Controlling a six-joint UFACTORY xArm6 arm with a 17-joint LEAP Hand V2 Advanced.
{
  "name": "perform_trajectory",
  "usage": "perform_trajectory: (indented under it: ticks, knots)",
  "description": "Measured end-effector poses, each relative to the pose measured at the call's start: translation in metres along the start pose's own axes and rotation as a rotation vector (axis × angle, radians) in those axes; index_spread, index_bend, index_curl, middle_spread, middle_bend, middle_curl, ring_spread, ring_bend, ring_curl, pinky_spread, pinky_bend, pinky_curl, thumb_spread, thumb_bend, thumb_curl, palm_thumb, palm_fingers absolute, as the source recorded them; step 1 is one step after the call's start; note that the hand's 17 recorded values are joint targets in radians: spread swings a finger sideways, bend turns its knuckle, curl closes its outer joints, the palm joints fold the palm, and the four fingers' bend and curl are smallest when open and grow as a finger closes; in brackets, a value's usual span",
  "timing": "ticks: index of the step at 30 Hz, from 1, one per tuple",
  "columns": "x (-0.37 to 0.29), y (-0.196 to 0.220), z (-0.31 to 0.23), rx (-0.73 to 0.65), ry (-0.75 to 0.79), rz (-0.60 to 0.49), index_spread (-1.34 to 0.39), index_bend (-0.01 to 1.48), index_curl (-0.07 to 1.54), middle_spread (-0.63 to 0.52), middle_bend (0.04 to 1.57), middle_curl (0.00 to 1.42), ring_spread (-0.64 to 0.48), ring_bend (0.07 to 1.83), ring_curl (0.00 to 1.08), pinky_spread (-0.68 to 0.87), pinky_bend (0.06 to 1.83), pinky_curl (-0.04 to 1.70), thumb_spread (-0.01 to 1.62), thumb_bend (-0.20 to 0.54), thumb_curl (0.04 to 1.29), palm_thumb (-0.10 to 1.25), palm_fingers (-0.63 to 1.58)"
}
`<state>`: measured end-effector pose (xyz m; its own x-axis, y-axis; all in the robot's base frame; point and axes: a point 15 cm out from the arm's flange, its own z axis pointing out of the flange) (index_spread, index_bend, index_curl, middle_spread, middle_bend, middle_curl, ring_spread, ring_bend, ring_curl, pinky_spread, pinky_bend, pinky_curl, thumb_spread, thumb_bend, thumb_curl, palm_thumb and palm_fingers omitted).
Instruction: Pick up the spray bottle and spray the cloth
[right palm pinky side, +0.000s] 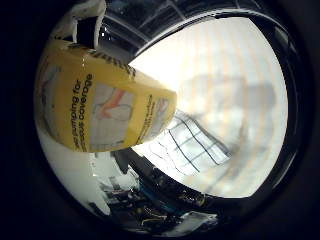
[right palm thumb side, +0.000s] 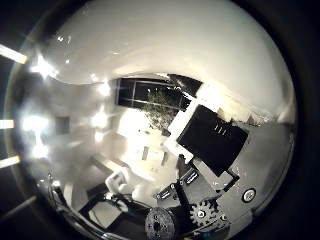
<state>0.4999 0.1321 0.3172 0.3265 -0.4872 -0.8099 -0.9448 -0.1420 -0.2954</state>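
— What were the fingers doing?

— Only part of the hand showed in the thumb-side view: a black block with white parts and a small gear beside it. Whether the fingers were curled round anything, I could not tell. A smooth white curved surface filled much of that view, very close to the palm.

— And the spray bottle?

— The spray bottle sat right up against the palm in the little-finger-side view. Its yellow label, with black print and a small drawing, took up a large share of that view, and the white body ran on past the label.

— The cloth?

— The cloth, white with a dark grid of thin lines, lay flat on the pale bench, beyond the bottle and apart from it. A soft grey shadow fell across the bench near the cloth.

— Anything further out?

— A dark rim edged the bench, with cluttered dark equipment behind it.
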Motion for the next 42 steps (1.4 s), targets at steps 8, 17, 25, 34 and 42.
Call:
perform_trajectory:
  ticks: [8,17,25,34,42]
  knots:
    - [-0.031,-0.002,0.003,-0.189,0.208,-0.062,-0.18,1.2,0.69,-0.07,1.37,0.6,-0.16,1.48,0.6,-0.17,1.0,1.37,1.02,-0.013,0.65,1.1,1.19]
    - [-0.044,0.014,0.025,-0.383,0.444,-0.15,-0.18,1.2,0.69,-0.07,1.37,0.6,-0.16,1.48,0.6,-0.18,0.98,1.4,1.01,-0.011,0.66,1.09,1.19]
    - [-0.064,0.029,0.043,-0.564,0.642,-0.242,-0.18,1.2,0.69,-0.07,1.37,0.6,-0.16,1.48,0.59,-0.19,0.98,1.41,1.01,-0.015,0.67,1.09,1.19]
    - [-0.056,0.051,0.071,-0.758,0.871,-0.256,-0.18,1.2,0.69,-0.07,1.38,0.6,-0.16,1.48,0.59,-0.19,0.98,1.42,1.01,-0.013,0.67,1.08,1.2]
    - [-0.031,0.057,0.104,-0.878,1.095,-0.318,-0.18,1.2,0.69,-0.07,1.37,0.61,-0.16,1.48,0.59,-0.2,0.98,1.42,1.01,-0.015,0.68,1.07,1.2]
